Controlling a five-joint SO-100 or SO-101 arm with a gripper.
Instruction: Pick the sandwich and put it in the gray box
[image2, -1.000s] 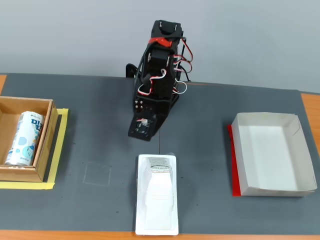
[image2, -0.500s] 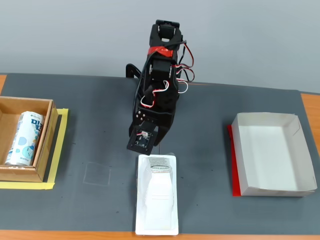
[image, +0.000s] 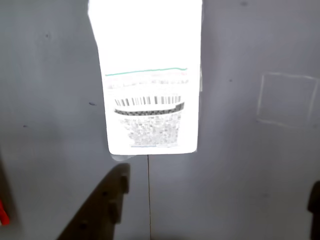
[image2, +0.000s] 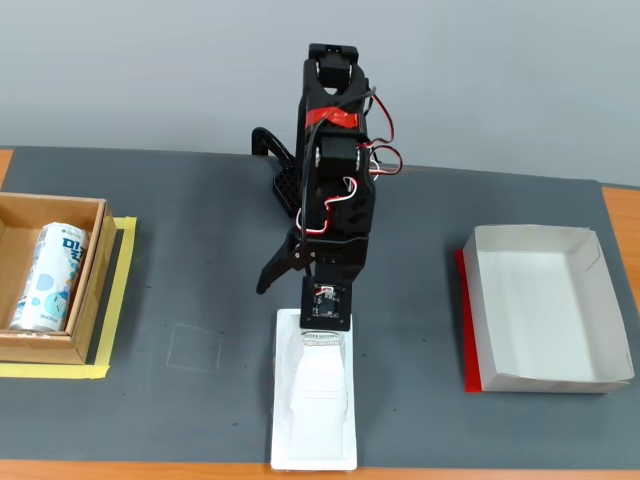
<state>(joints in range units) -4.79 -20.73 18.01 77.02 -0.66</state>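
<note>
The sandwich (image2: 315, 395) is a long white wrapped package lying flat on the dark mat near the front edge in the fixed view. In the wrist view its labelled end (image: 147, 107), with barcode and grey print, fills the upper middle. My gripper (image2: 297, 292) hangs over the package's far end, open and empty. In the wrist view the gripper (image: 218, 180) shows one finger (image: 107, 200) at the lower left just short of the package and the other at the right edge. The gray box (image2: 530, 238), a shallow pale tray with a red strip on its left, stands empty at the right.
A brown cardboard box (image2: 88, 300) on yellow tape at the left holds a blue-and-white drink can (image2: 48, 277). A faint square outline (image2: 195, 348) is marked on the mat left of the sandwich; it also shows in the wrist view (image: 287, 100).
</note>
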